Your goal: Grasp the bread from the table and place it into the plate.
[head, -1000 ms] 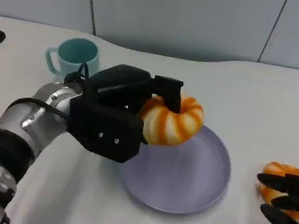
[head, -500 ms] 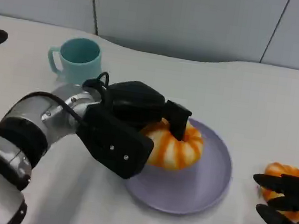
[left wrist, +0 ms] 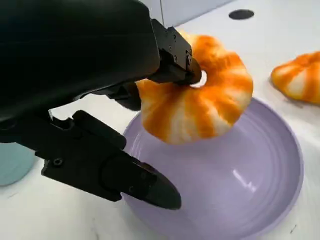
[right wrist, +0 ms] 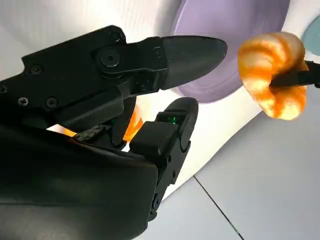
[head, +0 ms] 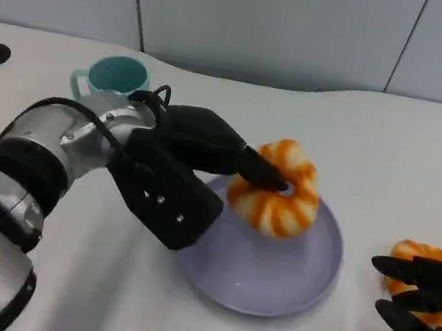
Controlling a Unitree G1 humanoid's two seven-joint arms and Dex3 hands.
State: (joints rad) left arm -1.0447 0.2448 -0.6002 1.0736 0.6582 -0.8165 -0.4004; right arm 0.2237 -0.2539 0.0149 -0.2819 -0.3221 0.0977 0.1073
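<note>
The plate (head: pixel 270 284) sits near the middle of the table (head: pixel 388 148). The bread (head: pixel 277 188) is over the plate's 12 o'clock part, tilted up, with a finger of the left hand (head: pixel 196 166) in its hole; that hand reaches in from the plate's 9 o'clock. A mug (head: pixel 114 78) stands at the plate's 10 o'clock, behind the left forearm. A second bread (head: pixel 425 268) lies at the plate's 3 o'clock, apart from it, with the right hand (head: pixel 426 314) at that piece's near side.

Two breads: one (head: pixel 277 188) over the one purple plate (head: pixel 270 284), another (head: pixel 424 275) right of it. One teal mug (head: pixel 111 77) left of it.
</note>
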